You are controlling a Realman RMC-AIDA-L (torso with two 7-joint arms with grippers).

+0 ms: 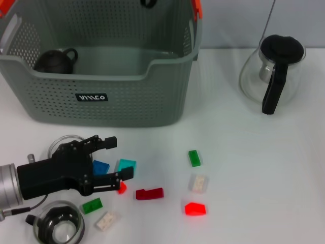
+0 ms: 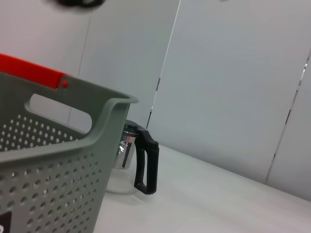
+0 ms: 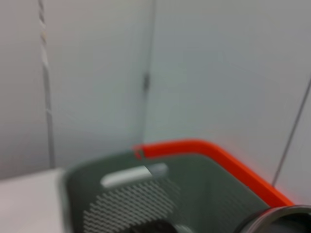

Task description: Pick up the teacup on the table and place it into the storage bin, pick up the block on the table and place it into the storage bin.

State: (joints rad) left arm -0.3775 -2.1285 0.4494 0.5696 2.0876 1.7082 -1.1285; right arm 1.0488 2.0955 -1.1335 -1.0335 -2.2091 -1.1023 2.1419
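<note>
The storage bin (image 1: 127,101) stands at the back left of the table, and its wall also shows at the left of the left wrist view (image 2: 53,165). A dark round teacup (image 1: 55,61) with a handle lies inside it at the left end. Several small blocks are scattered in front of the bin. My left gripper (image 1: 122,157) reaches in low from the left and is open. A blue block (image 1: 100,166) lies between its fingers, a cyan block (image 1: 126,164) sits near the tips, and a small red block (image 1: 122,187) is just past the lower finger. My right gripper is out of view.
Other blocks: dark red (image 1: 150,193), bright red (image 1: 195,209), green (image 1: 194,157), white (image 1: 198,183), green (image 1: 92,205), white (image 1: 107,220). A glass cup (image 1: 58,226) sits at the front left, another (image 1: 66,142) behind the left gripper. A glass carafe (image 1: 271,71) stands back right.
</note>
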